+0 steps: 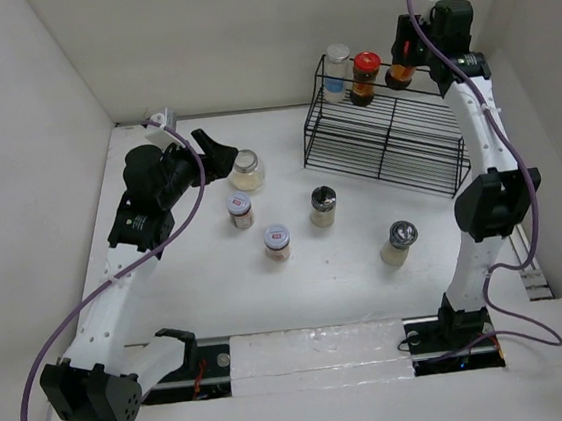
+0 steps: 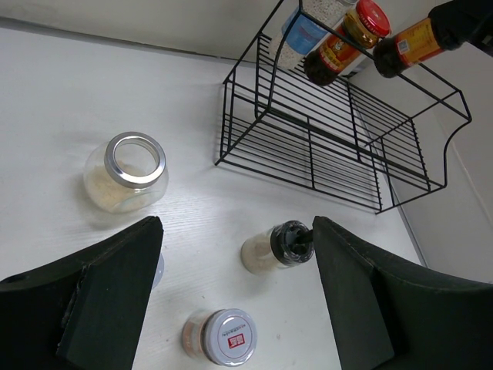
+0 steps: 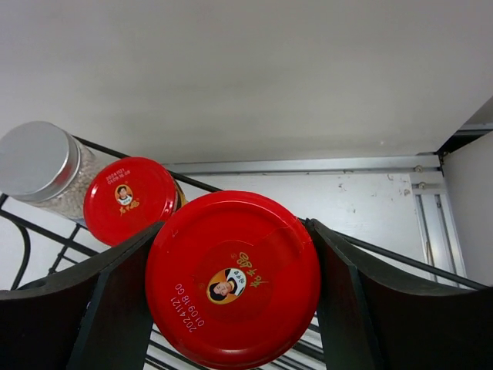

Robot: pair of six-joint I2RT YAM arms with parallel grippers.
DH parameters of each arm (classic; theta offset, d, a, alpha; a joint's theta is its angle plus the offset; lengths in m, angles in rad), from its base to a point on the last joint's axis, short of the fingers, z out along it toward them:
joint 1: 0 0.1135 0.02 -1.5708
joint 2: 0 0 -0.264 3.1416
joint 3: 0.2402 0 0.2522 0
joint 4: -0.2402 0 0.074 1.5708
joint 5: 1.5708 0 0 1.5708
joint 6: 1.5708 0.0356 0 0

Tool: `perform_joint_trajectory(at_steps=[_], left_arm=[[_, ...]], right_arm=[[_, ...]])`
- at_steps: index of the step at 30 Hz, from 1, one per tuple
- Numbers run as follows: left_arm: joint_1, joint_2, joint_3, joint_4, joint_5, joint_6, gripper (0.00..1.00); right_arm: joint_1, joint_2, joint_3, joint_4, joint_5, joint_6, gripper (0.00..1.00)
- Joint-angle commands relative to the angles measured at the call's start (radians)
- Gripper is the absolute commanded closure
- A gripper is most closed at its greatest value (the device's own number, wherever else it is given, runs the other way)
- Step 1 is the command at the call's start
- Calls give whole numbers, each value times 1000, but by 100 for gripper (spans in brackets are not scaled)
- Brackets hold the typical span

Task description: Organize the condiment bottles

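**Step in hand:** shelving a bottle on the rack, with five jars not yet shelved.

**Right fingers** (image 1: 407, 51): closed on the held sauce bottle (image 3: 231, 285), one finger on each side below its red cap. It hangs at the top shelf of the black wire rack (image 1: 385, 144). Whether its base rests on the wire cannot be told.
- Held sauce bottle: dark sauce, orange label.
- Second red-capped bottle (image 1: 367, 77): just beside these fingers on the same shelf, dark sauce.
- Blue-labelled jar (image 1: 336, 72): next beyond it, silver lid, pale grainy fill.

**Left fingers** (image 1: 217, 155): spread wide, holding nothing, high over the tabletop (image 1: 350, 289).
- Wide silver-rimmed jar (image 2: 127, 171): ahead of these fingers, off the left tip and apart from it. It has a shallow layer of pale beige contents.
- Dark-topped jar (image 2: 277, 247): between the two tips but farther out, pale fill.
- White-lidded jar (image 2: 223, 337): below the gap between the fingers, beige fill.
- Second white-lidded jar (image 1: 240, 211): below these fingers on the tabletop, similar fill.
- Silver-lidded jar (image 1: 399, 241): well apart from both pairs of fingers, pale fill.

**Next move, as judged:** settle the held bottle squarely on the shelf wires before the right fingers open, keeping off the neighbouring red cap. The left fingers would need to centre over one jar and descend around its body; the wide jar may demand nearly their full spread.
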Motion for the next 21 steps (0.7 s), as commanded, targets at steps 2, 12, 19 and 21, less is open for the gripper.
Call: perform_joint_trajectory(at_steps=[2,12,19,21], left_arm=[[6,-23,-7,37,12,4,25],[6,-23,-7,37,2,4,25],[6,-23,-7,37,2,4,25],[6,-23,-7,37,2,4,25]], right_arm=[[-8,9,55,122,-37,-10,42],[-8,54,32,102,-50,-10,37],[1,100,41,69,-40,-10,32],[1,111,41,59,-50,-10,30]])
